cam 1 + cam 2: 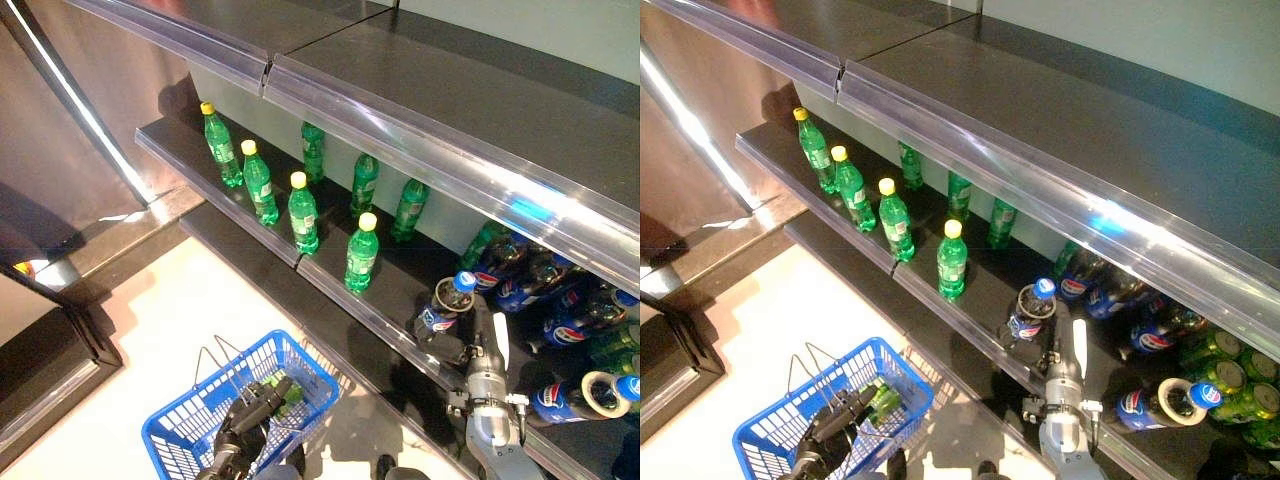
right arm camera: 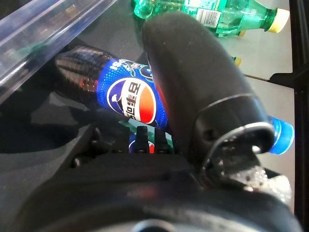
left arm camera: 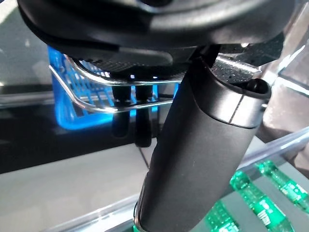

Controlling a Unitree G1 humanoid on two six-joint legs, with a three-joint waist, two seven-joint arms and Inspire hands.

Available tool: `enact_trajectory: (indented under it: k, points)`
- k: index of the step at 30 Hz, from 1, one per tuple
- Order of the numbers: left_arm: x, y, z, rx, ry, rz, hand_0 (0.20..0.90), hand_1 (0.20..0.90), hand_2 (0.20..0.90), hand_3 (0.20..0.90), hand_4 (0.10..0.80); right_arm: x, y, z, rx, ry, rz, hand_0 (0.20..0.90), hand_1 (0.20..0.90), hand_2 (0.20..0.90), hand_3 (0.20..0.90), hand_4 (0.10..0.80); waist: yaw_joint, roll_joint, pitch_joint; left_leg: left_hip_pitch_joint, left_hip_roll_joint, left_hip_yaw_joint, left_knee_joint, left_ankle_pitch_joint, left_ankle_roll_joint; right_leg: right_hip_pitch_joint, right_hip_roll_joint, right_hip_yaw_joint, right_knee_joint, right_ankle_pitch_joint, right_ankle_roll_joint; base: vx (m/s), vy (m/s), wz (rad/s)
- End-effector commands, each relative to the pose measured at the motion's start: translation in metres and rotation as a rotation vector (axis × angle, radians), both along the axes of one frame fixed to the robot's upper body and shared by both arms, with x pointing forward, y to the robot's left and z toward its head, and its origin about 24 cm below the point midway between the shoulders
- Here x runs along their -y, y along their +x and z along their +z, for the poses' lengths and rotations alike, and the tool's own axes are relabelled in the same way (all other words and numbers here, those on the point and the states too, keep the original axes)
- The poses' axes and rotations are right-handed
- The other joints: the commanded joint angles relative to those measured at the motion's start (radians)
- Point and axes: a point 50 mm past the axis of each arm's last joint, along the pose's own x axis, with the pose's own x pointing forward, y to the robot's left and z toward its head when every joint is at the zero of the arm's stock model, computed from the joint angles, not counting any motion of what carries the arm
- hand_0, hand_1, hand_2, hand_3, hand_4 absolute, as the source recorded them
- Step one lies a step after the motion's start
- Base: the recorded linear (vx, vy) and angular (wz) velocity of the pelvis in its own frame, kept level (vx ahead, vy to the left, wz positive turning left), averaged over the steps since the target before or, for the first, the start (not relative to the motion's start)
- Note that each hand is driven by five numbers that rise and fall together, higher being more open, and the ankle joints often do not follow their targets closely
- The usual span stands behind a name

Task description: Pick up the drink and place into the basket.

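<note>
A dark cola bottle (image 1: 443, 308) with a blue label and blue cap stands tilted near the front of the lower shelf. My right hand (image 1: 455, 352) reaches in from below and is open around it. In the right wrist view the thumb (image 2: 193, 72) arches over the bottle (image 2: 125, 94) and the fingers lie under it. A blue plastic basket (image 1: 190, 425) hangs at the lower left over the pale floor. My left hand (image 1: 252, 412) is shut on its wire handle (image 3: 91, 104). A green bottle (image 1: 290, 392) lies inside the basket.
Several green bottles (image 1: 303, 212) with yellow caps stand along the shelf to the left. More cola bottles (image 1: 560, 330) lie heaped at the right, one (image 1: 575, 397) near the front edge. The upper shelf's clear rail (image 1: 420, 140) overhangs the bottles.
</note>
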Motion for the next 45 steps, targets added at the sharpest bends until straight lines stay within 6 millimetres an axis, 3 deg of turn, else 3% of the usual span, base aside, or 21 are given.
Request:
enact_trajectory:
  k: [1,13,27,28,29,35,45]
  points:
    - [-0.001,0.055,0.063,0.46,0.042,-0.138,0.3,0.3,0.3,0.2,0.1,-0.012,0.022,0.041,0.244,0.076,0.039,0.9,0.9,0.9,0.9,0.8,0.051,-0.033,-0.042,-0.051,0.08,-0.057,0.197,-0.088,-0.058,-0.102,-0.176,-0.035,0.021,0.213,0.115,0.0,0.0,0.0]
    - [0.018,0.078,0.107,0.706,-0.027,-0.252,0.3,0.3,0.3,0.2,0.1,-0.016,0.036,0.041,0.285,0.148,-0.063,0.9,0.9,0.9,0.9,0.8,0.082,-0.025,-0.04,-0.054,0.073,-0.08,0.201,-0.09,-0.057,-0.09,-0.189,-0.062,0.025,0.218,0.115,0.017,0.009,0.07]
    - [0.026,0.076,0.108,0.698,-0.04,-0.294,0.3,0.3,0.3,0.2,0.1,-0.016,0.043,0.039,0.28,0.163,-0.127,0.9,0.9,0.9,0.9,0.8,0.101,-0.021,-0.055,-0.043,0.071,-0.095,0.198,-0.089,-0.056,-0.072,-0.19,-0.073,0.024,0.213,0.113,0.013,0.007,0.02]
    - [0.026,0.075,0.108,0.697,-0.04,-0.295,0.3,0.3,0.3,0.2,0.1,-0.015,0.044,0.038,0.279,0.161,-0.138,0.721,0.721,0.721,0.691,0.591,0.103,-0.02,-0.055,-0.043,0.071,-0.097,0.199,-0.089,-0.056,-0.071,-0.19,-0.074,0.025,0.213,0.113,0.019,0.007,0.04]
    - [0.026,0.075,0.108,0.696,-0.04,-0.296,0.3,0.3,0.3,0.2,0.1,-0.014,0.044,0.038,0.276,0.158,-0.146,0.3,0.3,0.3,0.2,0.1,0.104,-0.02,-0.055,-0.043,0.07,-0.097,0.201,-0.09,-0.056,-0.07,-0.191,-0.075,0.025,0.213,0.112,0.022,0.008,0.05]
    - [0.023,0.076,0.113,0.73,-0.046,-0.294,0.3,0.3,0.3,0.2,0.1,-0.013,0.043,0.036,0.269,0.156,-0.163,0.3,0.3,0.3,0.2,0.1,0.105,-0.019,-0.056,-0.036,0.071,-0.098,0.201,-0.09,-0.057,-0.065,-0.191,-0.076,0.028,0.214,0.112,0.006,0.002,0.02]
    - [0.018,0.086,0.145,0.887,-0.041,-0.238,0.3,0.3,0.3,0.2,0.1,-0.012,0.042,0.038,0.271,0.149,-0.176,0.3,0.3,0.3,0.2,0.1,0.102,-0.018,-0.061,-0.03,0.071,-0.09,0.194,-0.089,-0.055,-0.064,-0.183,-0.078,0.033,0.201,0.106,-0.014,0.003,0.0]
